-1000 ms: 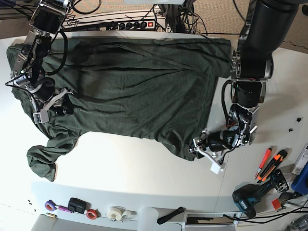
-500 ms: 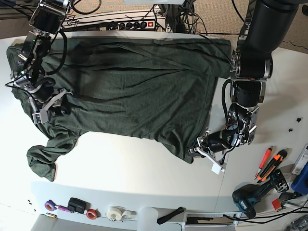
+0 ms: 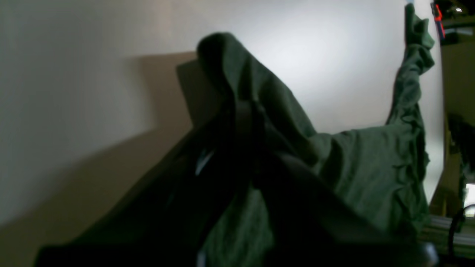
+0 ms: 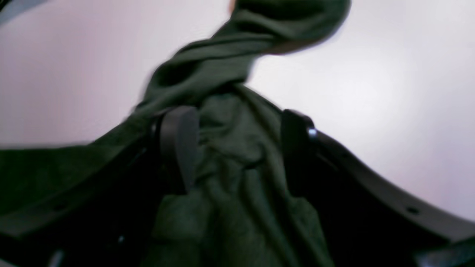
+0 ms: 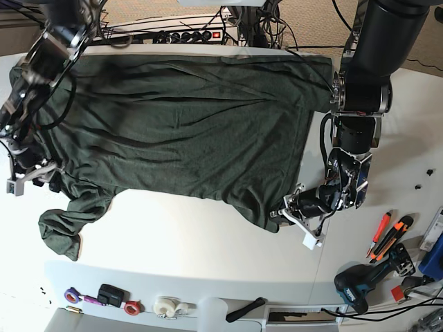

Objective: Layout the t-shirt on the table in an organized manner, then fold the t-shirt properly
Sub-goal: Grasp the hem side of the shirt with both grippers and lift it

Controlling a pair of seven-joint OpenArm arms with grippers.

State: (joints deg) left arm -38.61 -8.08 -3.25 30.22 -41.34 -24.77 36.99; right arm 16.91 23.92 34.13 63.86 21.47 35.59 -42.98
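Note:
The dark green t-shirt (image 5: 187, 117) lies spread across the white table (image 5: 194, 235), with one sleeve bunched at the front left. My left gripper (image 5: 287, 211) is at the shirt's front right hem corner. In the left wrist view, the left gripper (image 3: 243, 111) is shut on a raised fold of the t-shirt (image 3: 363, 167). My right gripper (image 5: 31, 174) is at the shirt's left edge just above the bunched sleeve. In its wrist view the right gripper (image 4: 237, 144) is open, its fingers (image 4: 178, 148) apart with t-shirt (image 4: 237, 178) fabric bunched between them.
Tape rolls (image 5: 131, 308) and a black handle (image 5: 246, 309) lie along the front edge. Orange cutters (image 5: 391, 235) and a drill (image 5: 367, 280) sit at the front right. A power strip (image 5: 187, 34) with cables runs behind the shirt.
My right gripper has slid from the shirt's body out to its left edge near the sleeve and opened wider. My left gripper has shut on the hem corner and barely moved.

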